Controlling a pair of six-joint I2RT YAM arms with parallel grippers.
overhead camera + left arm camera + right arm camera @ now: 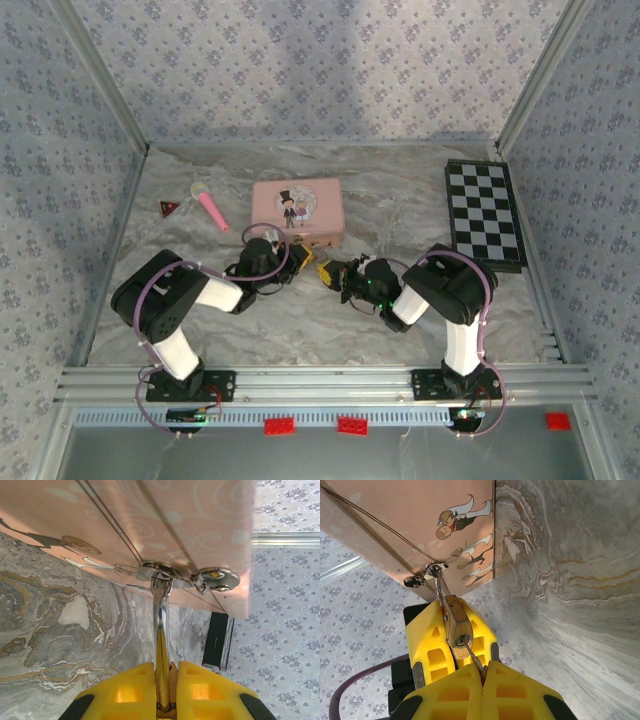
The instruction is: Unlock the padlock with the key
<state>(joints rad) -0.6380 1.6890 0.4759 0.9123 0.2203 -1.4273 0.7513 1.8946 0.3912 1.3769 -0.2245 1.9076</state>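
Marbled grey desk (pixel 300 330) inside floral-papered walls (pixel 320 70), two robot arms meeting at the front of a pink tin (pixel 297 210).
A small brass padlock (pixel 456 622) hangs by its thin shackle from the metal hasp (pixel 434 570) on the tin's near side. The left hand (pixel 165 672) is clamped on the padlock's body, holding it out from the tin. The right hand (pixel 482 672) pinches a slim key (pixel 471 656), whose tip sits in the keyhole at the padlock's free end. A black-and-white checkerboard (pixel 485 212) lies at the far right of the desk, a pink toy microphone (pixel 210 205) at the far left.
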